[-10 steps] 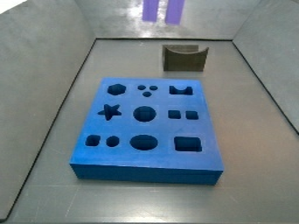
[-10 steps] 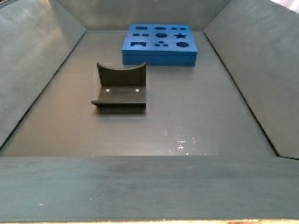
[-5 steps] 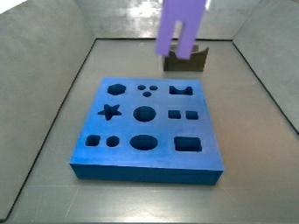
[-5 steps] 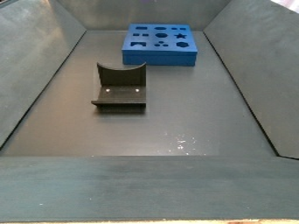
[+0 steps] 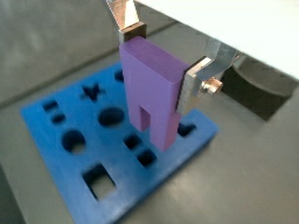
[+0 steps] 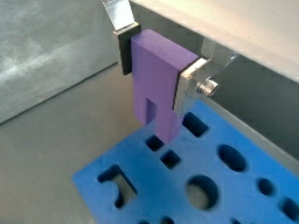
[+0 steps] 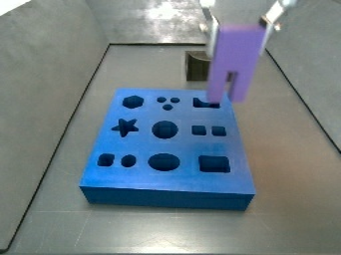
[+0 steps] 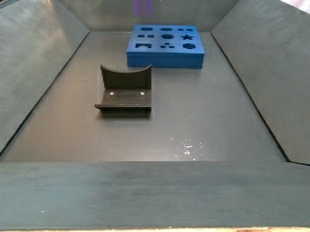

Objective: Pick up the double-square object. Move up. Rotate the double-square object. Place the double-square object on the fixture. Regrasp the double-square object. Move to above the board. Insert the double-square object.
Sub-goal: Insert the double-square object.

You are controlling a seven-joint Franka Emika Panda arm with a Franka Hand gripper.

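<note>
The gripper (image 5: pixel 163 63) hangs over the board (image 7: pixel 167 189), fingers clamping the double-square object (image 5: pixel 152 92) upright; I'd square it over its matching hole before lowering.

dull grey floor (image 8: pixel 182 127) – a few bright specks (image 8: pixel 188 147) on it – boxed in by sloping grey walls (image 8: pixel 36 82).

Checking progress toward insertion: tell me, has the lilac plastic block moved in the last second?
Yes. In a side view the lilac plastic block, held in the claw, has come forward and down from above the dark fixture to the blue board's far edge.
</note>
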